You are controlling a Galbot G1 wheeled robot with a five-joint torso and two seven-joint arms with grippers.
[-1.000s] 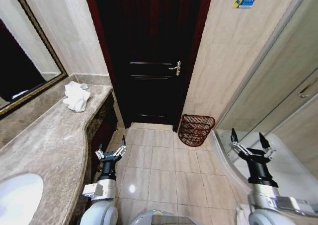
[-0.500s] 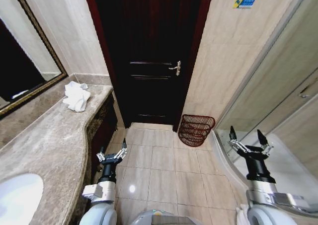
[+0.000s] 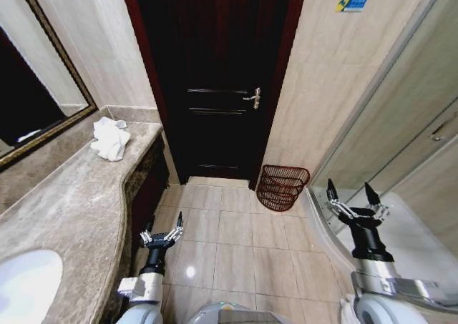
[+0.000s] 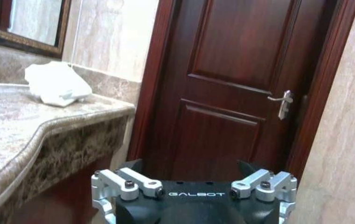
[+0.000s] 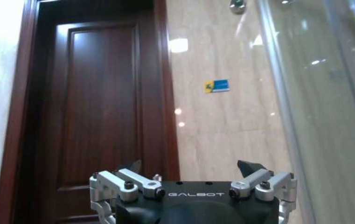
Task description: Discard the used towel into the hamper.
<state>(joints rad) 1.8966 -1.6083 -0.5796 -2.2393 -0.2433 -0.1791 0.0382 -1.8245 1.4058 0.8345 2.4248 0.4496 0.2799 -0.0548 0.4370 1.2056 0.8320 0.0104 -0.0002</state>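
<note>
A crumpled white towel [image 3: 109, 139] lies at the far end of the marble counter [image 3: 64, 209], near the wall; the left wrist view has the towel [image 4: 56, 84] on the counter's far corner. The reddish-brown woven hamper [image 3: 282, 187] stands on the floor by the door's right side, against the beige wall. My left gripper [image 3: 162, 227] hangs low beside the counter front, open and holding nothing. On the right, low down by the glass shower screen, my right gripper [image 3: 351, 196] is open and holds nothing. Both are far from the towel.
A dark wooden door [image 3: 218, 81] with a metal handle [image 3: 253, 97] closes the far end. A framed mirror [image 3: 36, 88] hangs over the counter and a white basin [image 3: 25, 285] sits near me. A curved glass shower screen [image 3: 390, 145] bounds the right. Tiled floor [image 3: 236, 238] lies between.
My left gripper has sunk lower beside the counter. My right gripper has shifted slightly up and left. The towel and hamper have not moved.
</note>
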